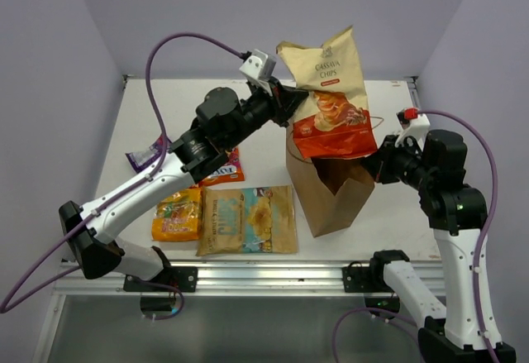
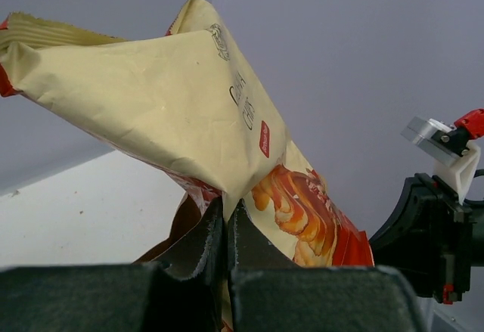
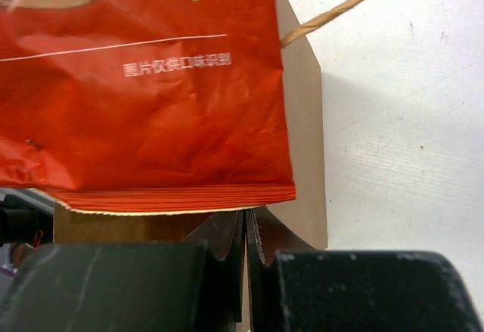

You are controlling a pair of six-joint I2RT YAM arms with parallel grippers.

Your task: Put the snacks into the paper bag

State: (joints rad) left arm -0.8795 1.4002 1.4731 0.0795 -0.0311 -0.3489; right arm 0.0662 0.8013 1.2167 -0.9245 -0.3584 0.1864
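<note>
Left gripper (image 1: pixel 288 98) clenched on the side edge of the large crinkly cream-and-red chip packet (image 1: pixel 331 90), hanging it upright beyond its jaws, lower end over the mouth of the tall brown kraft paper bag (image 1: pixel 331 202). Right gripper (image 1: pixel 376 164) pinches the bag's rim, evidently steadying the opening.

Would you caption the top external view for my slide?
Left hand holds cassava chips packet over paper bag; right hand pinches bag rim.

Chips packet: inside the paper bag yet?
Out: left gripper holds the packet over the open paper bag, almost wholly above its rim.
</note>
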